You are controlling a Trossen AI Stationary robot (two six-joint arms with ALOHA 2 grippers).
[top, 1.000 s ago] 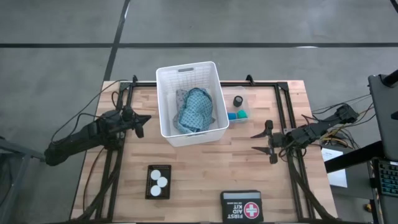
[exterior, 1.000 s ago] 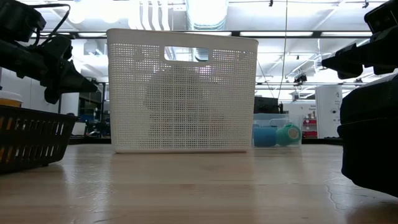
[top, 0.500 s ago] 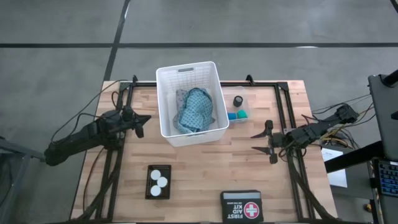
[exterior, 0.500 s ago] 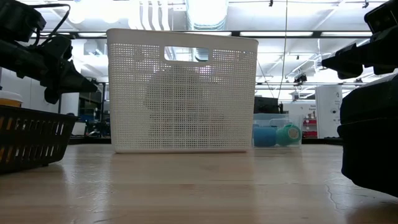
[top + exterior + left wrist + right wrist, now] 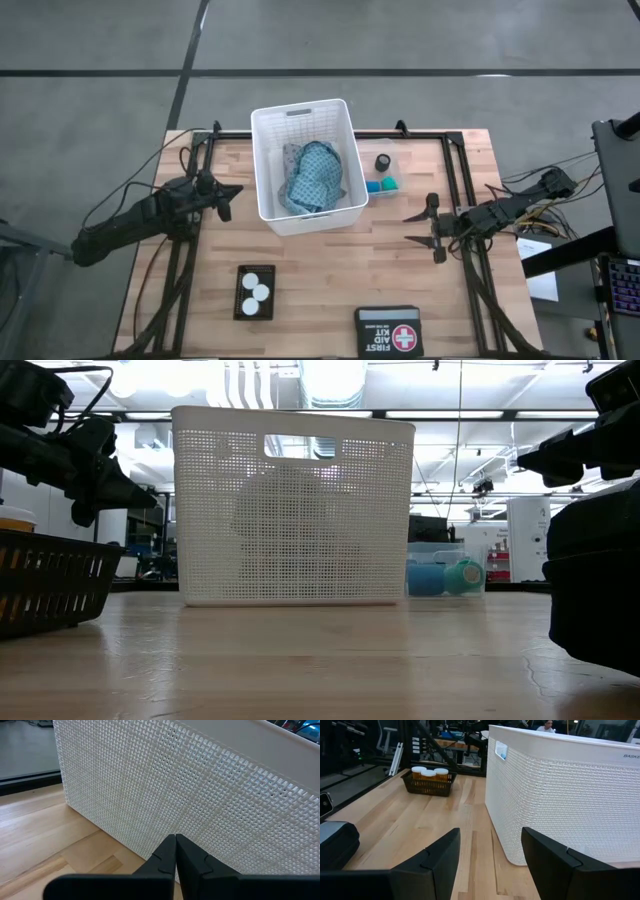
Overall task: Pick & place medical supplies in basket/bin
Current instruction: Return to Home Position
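Observation:
The white slotted basket [image 5: 272,205] stands at the table's middle, toward the far edge, with the teal-blue patterned cloth [image 5: 315,178] lying inside. Right of it a small clear tub [image 5: 392,158] holds a black piece [image 5: 382,162] and blue and green pieces [image 5: 381,185]. Orange pill bottles with white caps [image 5: 256,291] stand in a small black tray near the front left. My left gripper [image 5: 234,192] is shut and empty, just left of the basket's wall [image 5: 200,795]. My right gripper [image 5: 420,229] hangs open and empty, right of the basket and nearer than the tub.
A black case marked FIRST AID KIT [image 5: 388,331] lies at the table's near edge, right of middle. The black tray [image 5: 50,585] stands low at the near left. Bare wood stretches between the basket and the near edge.

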